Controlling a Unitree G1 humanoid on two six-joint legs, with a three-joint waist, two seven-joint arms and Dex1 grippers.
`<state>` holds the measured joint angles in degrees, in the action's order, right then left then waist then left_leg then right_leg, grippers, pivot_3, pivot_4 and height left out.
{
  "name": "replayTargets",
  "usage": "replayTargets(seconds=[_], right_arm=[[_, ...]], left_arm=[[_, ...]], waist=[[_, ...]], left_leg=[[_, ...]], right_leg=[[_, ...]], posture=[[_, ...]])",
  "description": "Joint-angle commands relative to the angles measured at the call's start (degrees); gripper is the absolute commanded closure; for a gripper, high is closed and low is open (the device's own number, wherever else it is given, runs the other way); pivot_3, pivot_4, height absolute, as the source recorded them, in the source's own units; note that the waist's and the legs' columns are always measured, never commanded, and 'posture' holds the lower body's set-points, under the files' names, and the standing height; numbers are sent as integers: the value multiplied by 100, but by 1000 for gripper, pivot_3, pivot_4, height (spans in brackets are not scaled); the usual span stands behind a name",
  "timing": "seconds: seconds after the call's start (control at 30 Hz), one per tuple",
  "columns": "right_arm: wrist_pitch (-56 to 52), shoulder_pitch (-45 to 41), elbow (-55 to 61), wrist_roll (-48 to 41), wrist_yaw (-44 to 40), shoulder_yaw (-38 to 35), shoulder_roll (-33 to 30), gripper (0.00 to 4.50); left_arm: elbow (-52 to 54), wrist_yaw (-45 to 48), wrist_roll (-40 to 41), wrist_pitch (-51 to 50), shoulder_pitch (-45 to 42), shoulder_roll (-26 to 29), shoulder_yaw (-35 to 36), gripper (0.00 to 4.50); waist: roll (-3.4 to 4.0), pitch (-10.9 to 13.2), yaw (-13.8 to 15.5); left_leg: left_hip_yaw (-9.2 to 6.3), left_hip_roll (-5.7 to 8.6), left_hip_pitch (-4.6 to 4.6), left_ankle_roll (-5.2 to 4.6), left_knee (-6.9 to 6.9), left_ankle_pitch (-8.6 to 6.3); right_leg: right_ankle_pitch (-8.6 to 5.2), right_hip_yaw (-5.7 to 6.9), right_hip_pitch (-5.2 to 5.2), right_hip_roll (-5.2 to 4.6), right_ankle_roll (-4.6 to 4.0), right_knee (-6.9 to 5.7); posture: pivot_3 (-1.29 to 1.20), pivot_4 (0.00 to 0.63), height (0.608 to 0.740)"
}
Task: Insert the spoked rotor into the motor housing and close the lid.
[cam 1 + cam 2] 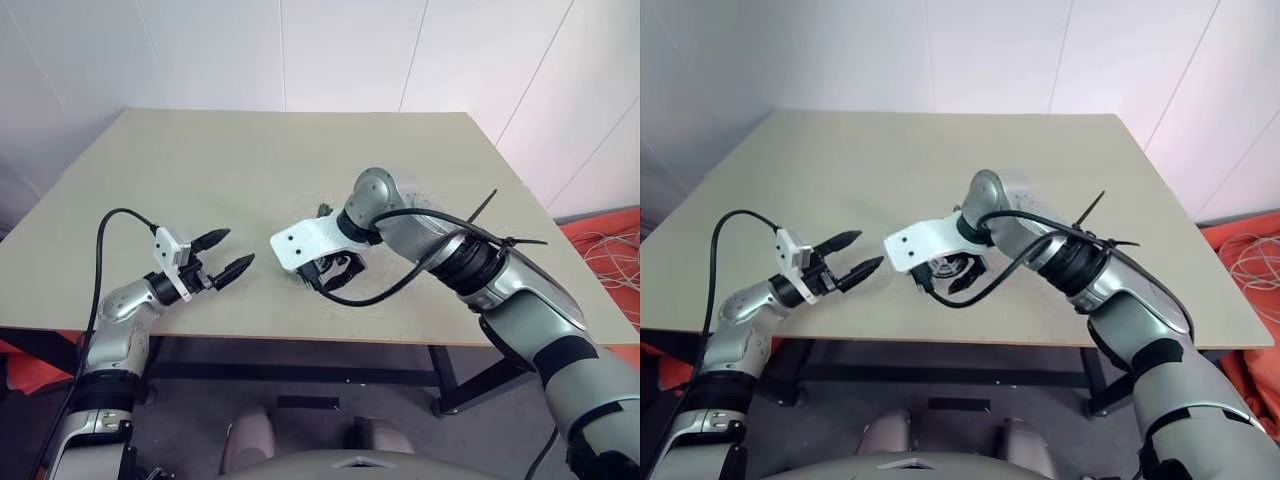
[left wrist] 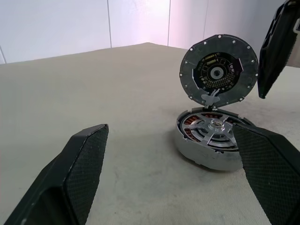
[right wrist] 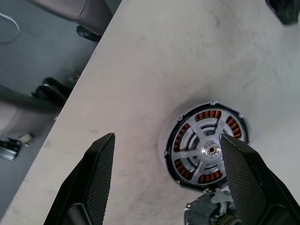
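Rotor [image 3: 206, 149] seated inside housing [image 2: 212, 154], silver spokes over copper windings, on the table [image 1: 250, 170] near its front edge. Lid [image 2: 219, 69] standing upright, hinged at the housing's edge, inner face with dark centre showing. Right gripper [image 3: 171, 183] directly above the housing, pointing down, fingers spread wide and holding nothing. Left gripper [image 1: 228, 256] beside the housing, well apart from it, aimed level toward it, fingers spread wide, empty.
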<state>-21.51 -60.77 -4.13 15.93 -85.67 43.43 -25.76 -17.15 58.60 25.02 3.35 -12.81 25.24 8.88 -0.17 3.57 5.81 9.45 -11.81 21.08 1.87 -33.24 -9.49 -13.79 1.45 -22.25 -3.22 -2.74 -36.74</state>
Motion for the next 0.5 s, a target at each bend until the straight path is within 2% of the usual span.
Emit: replayTargets(seconds=[0.03,0.5], right_arm=[[459,-92,-12,250,217,-20,-44,507],[1351,-26,-1426,1020,742,229,340,507]], left_arm=[[165,8,17,70,-114,19,25,0],[248,-19,29,41,-105,31,31,0]], waist=[[0,0,-5],[-1,0,-22]], left_leg=[[0,0,0,0,-1,0],[0,1,3,-1,-4,0]], right_leg=[[0,0,0,0,0,0],[0,0,1,0,-1,0]], posture=[[0,0,740],[0,0,740]])
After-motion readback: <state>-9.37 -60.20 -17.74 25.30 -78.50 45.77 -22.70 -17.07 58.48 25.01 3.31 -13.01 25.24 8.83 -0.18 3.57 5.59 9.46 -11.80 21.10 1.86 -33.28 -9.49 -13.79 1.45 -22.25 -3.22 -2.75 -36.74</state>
